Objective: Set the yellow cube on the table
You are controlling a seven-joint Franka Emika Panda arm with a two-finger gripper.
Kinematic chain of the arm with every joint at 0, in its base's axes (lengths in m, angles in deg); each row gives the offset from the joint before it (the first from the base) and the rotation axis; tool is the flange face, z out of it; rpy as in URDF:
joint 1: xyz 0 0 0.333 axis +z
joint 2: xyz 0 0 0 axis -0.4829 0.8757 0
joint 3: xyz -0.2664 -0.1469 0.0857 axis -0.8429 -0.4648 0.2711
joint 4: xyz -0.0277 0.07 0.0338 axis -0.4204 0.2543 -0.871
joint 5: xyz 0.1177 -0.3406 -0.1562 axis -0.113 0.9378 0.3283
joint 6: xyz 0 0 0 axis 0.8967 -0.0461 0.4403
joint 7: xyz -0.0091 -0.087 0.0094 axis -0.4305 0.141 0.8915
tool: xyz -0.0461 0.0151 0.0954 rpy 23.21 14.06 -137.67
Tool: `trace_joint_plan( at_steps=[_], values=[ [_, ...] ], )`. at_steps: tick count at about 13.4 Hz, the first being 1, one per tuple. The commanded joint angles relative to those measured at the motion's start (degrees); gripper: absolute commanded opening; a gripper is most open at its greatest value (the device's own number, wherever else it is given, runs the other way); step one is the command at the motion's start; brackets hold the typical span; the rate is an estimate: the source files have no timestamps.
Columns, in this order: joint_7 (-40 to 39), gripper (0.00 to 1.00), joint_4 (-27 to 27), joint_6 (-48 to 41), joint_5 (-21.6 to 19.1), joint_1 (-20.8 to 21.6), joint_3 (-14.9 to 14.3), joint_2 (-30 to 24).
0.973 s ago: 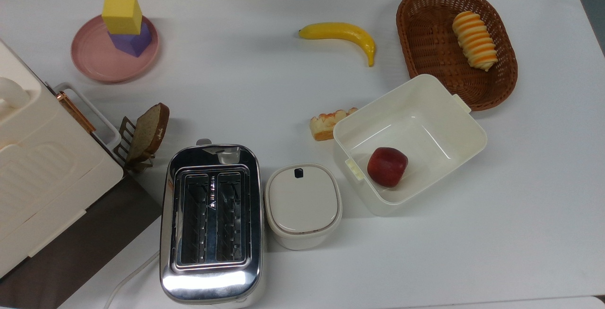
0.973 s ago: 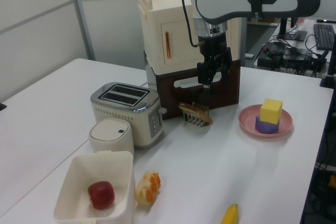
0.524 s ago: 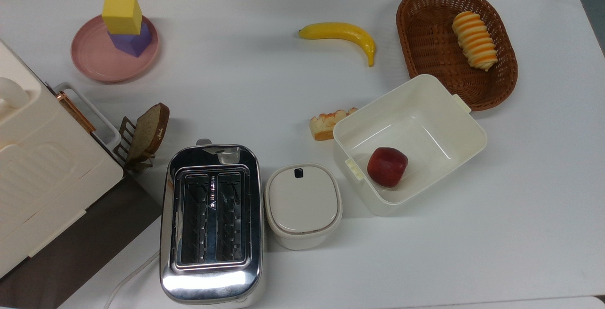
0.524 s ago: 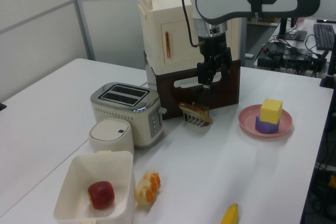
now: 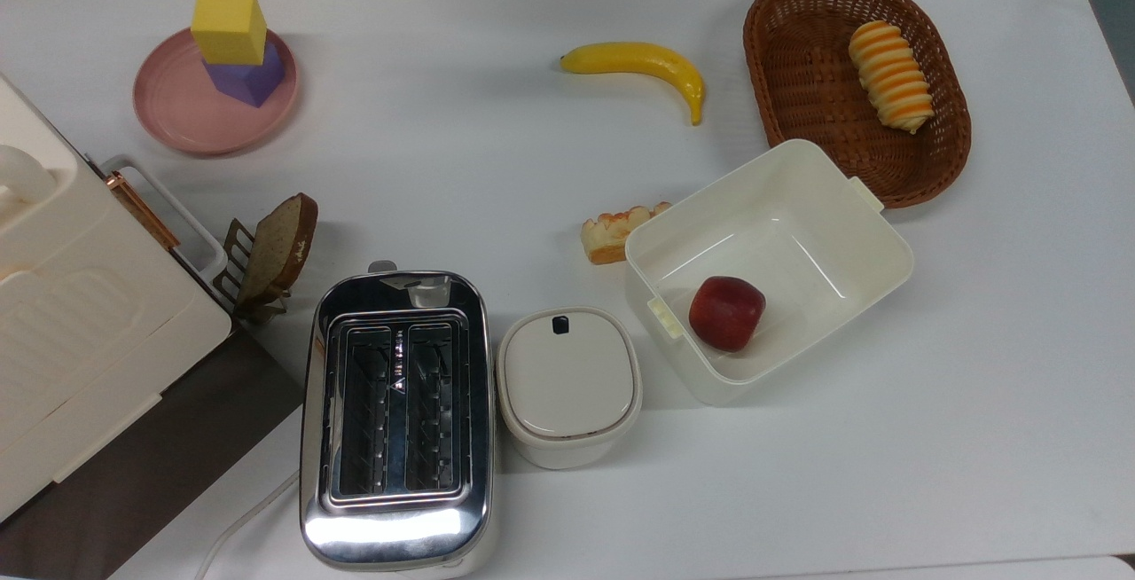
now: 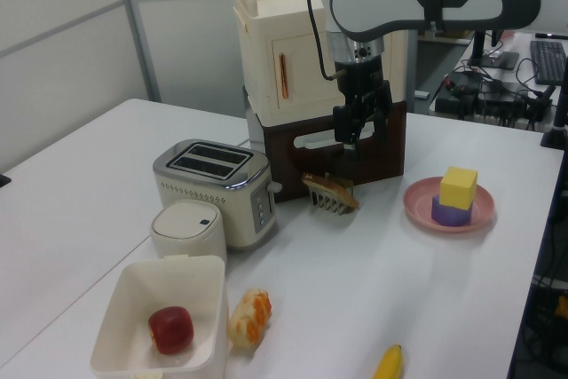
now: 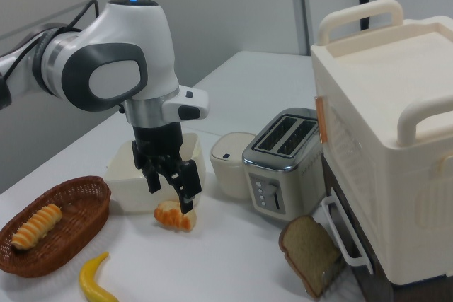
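Observation:
The yellow cube (image 5: 229, 26) (image 6: 459, 186) sits on top of a purple cube (image 5: 251, 77) (image 6: 450, 213), and both stand on a round pink plate (image 5: 177, 114) (image 6: 418, 199) at the top view's far left, on the white table (image 5: 443, 137). My gripper (image 6: 359, 130) (image 7: 170, 197) hangs open and empty above the table. In the left view it is well to the left of the plate, in front of the cream cabinet, above a bread slice. It touches nothing.
A bread slice in a rack (image 5: 275, 247), a chrome toaster (image 5: 396, 416), a lidded white pot (image 5: 568, 385), an open white box (image 5: 851, 234) holding a red apple (image 5: 726, 312), a pastry (image 5: 612, 232), a banana (image 5: 643, 64) and a wicker basket (image 5: 798, 74) stand on the table. A cream cabinet (image 5: 71, 332) fills the top view's left edge.

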Motion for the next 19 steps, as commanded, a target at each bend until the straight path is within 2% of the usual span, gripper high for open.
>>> trace_joint_plan(
  at_steps=[1,5,9,11,15,16,19],
  values=[
    [-0.4,1.0,-0.1,-1.6,0.3,0.4,-0.6,-0.8],
    [-1.3,1.0,-0.3,-2.1,1.2,-2.4,-1.0,-1.3],
    [-11.5,1.0,0.4,-1.3,5.8,-8.6,-2.5,-0.3],
    [-13.1,1.0,1.6,-0.7,5.9,-12.0,-2.4,0.4],
    [-16.3,1.0,6.1,2.0,6.0,-16.2,-2.4,0.6],
    [-16.4,1.0,7.3,3.0,6.4,-17.3,-2.5,2.1],
    [-16.4,1.0,9.8,7.3,9.9,-18.0,-2.5,5.4]
  ],
)
